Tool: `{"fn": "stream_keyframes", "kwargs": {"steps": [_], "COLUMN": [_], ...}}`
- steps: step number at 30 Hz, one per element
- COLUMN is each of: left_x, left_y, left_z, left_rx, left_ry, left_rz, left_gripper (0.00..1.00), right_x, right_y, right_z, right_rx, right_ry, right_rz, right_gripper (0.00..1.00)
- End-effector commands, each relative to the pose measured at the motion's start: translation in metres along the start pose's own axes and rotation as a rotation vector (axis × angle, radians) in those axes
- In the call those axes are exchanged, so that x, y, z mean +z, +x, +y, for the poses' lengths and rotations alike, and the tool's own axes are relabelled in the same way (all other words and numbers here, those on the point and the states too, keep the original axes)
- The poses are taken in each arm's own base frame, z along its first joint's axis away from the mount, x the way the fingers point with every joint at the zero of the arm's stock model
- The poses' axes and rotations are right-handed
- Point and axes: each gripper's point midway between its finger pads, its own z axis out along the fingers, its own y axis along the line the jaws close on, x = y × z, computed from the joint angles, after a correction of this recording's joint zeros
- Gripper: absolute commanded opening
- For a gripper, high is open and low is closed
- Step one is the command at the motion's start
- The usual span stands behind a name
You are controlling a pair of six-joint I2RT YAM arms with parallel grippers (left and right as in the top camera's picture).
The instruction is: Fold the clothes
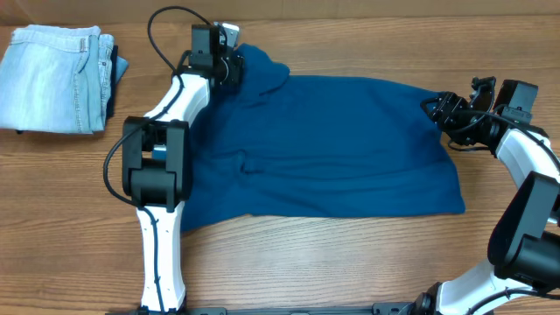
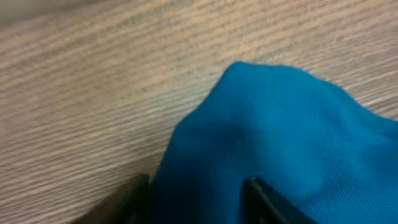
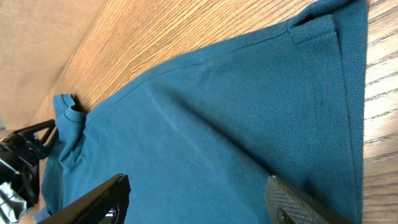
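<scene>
Of the two tools, the left tool (image 2: 194,190) has its dark fingers either side of a raised fold of knit at the shirt's 10 o'clock corner, and whether it pinches the fold cannot be told. The right tool (image 3: 199,199) stands spread over the 3 o'clock edge. The one teal polo shirt (image 1: 332,149), soft and fine-textured, lies rumpled at the middle of the wood-grain desk (image 1: 350,262), and a stack of folded clothes, pale blue on top, sits at 10 o'clock.

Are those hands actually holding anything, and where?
The left hand has the teal shirt's far corner between its fingers; whether it grips yet cannot be told. The right hand is open above the shirt's edge, holding nothing.
</scene>
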Motion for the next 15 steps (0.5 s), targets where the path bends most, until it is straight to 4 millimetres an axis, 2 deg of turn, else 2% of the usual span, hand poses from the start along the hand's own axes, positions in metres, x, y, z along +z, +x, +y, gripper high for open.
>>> {"fn": "stream_keyframes", "kwargs": {"steps": [1,5,8,9,15], "left_x": [0.010,0.010,0.009,0.007,-0.024], "left_y": [0.006,0.002,-0.002,-0.006,-0.055], "left_z": [0.001,0.003,0.004,0.004,0.006], "left_rx": [0.008,-0.017,-0.051,-0.060,-0.071], "left_ry": [-0.027,-0.030,-0.031,-0.031,-0.035], "left_rz": [0.009,-0.010,-0.021,-0.027,-0.098], "left_gripper": [0.47,0.32,0.07,0.04,0.04], "right_x": [-0.001,-0.001,-0.001,-0.001,-0.001], "right_y": [-0.003,-0.003,-0.003,-0.003,-0.004], "right_z": [0.006,0.006,0.006,0.006,0.006], "right_rx": [-0.020,-0.020,-0.020,-0.020,-0.020], "right_ry": [-0.011,-0.011,-0.011,-0.011,-0.011], "right_rz": [-0.006,-0.006,-0.006,-0.006,-0.006], "right_gripper": [0.74,0.73,0.73,0.73,0.73]}}
